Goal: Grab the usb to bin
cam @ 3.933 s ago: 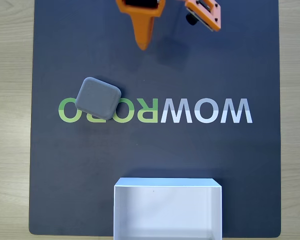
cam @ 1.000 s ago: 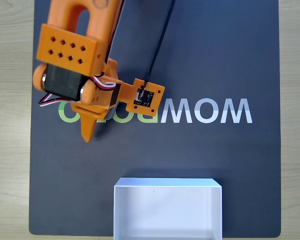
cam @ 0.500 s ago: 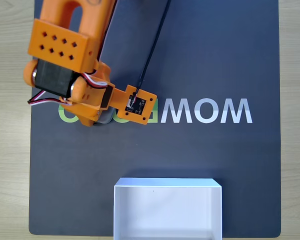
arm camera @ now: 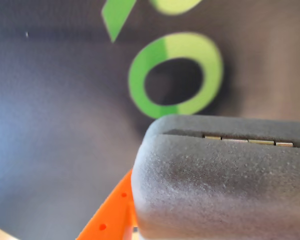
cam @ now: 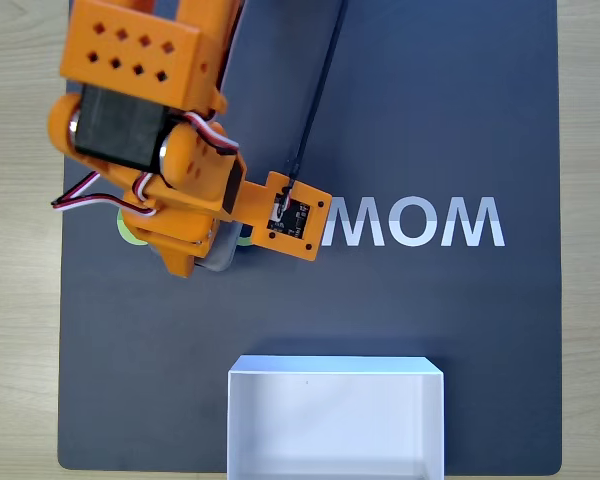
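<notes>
Usb [arm camera: 225,180] clenched in orange end effector [cam: 205,262], grey edge peeking beneath; well apart from bin [cam: 335,372], bare mat [cam: 480,320] between.

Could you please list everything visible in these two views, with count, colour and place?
usb: one, grey; close up in the wrist view, against an orange finger; a sliver shows under the arm in the fixed view.
bin: one, white, open-top; bottom centre of the fixed view, on the mat's near edge.
mat: one, dark grey, with white and green lettering; covers most of the table.
table: one, light wood; strips at the left and right of the fixed view.
cable: one, black; runs from the top edge down to the wrist camera board.
arm: one, orange with black servo; upper left of the fixed view.
</notes>
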{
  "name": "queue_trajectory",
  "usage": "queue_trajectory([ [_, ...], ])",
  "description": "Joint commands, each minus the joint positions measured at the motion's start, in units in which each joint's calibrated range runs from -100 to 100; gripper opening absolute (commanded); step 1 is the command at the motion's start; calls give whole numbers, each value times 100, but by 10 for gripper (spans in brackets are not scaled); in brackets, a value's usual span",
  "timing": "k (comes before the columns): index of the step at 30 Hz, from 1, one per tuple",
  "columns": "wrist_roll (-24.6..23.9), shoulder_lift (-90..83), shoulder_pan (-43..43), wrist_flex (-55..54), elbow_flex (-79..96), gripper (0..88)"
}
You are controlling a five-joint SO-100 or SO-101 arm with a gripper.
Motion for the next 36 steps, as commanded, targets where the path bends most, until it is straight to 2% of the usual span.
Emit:
queue_trajectory([
  [1,13,-1229,-245,-282,-239,48],
  [10,8,-3314,-793,-1269,-221,48],
  [21,3,-4145,-1272,-1304,-185,48],
  [26,8,-3145,-1458,-1365,-582,48],
  [36,8,255,-1618,-1435,-3148,48],
])
